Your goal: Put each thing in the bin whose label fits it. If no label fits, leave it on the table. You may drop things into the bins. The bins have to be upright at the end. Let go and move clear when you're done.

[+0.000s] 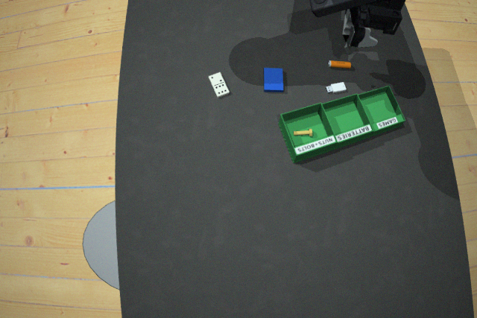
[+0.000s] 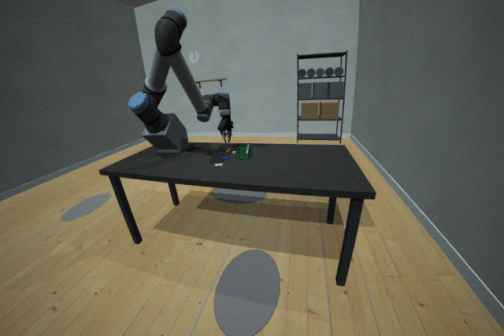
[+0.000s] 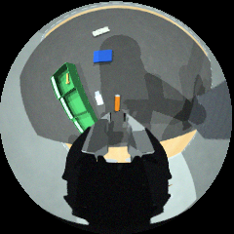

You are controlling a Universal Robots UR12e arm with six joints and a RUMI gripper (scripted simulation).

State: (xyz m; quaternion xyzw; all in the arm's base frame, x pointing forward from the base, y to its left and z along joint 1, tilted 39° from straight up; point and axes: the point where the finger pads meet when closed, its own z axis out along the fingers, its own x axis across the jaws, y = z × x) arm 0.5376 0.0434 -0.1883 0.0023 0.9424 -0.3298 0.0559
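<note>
My gripper [image 1: 356, 39] hangs above the table at the far right, a little beyond the orange battery [image 1: 339, 63]. Its fingers stand a small way apart with nothing between them. In the wrist view the battery [image 3: 117, 102] lies just ahead of the fingertips. A white USB stick [image 1: 336, 87] lies between the battery and the green three-part bin [image 1: 342, 122], which is labelled NUTS+BOLTS, BATTERIES and GAMES. A yellow bolt [image 1: 302, 132] lies in the NUTS+BOLTS part. The other two parts look empty. A blue block [image 1: 273, 79] and a white domino [image 1: 218, 84] lie to the left.
The bin stands upright. The table's right edge runs close behind the gripper. In the room view the arm [image 2: 171, 68] reaches from its base at the table's far left corner.
</note>
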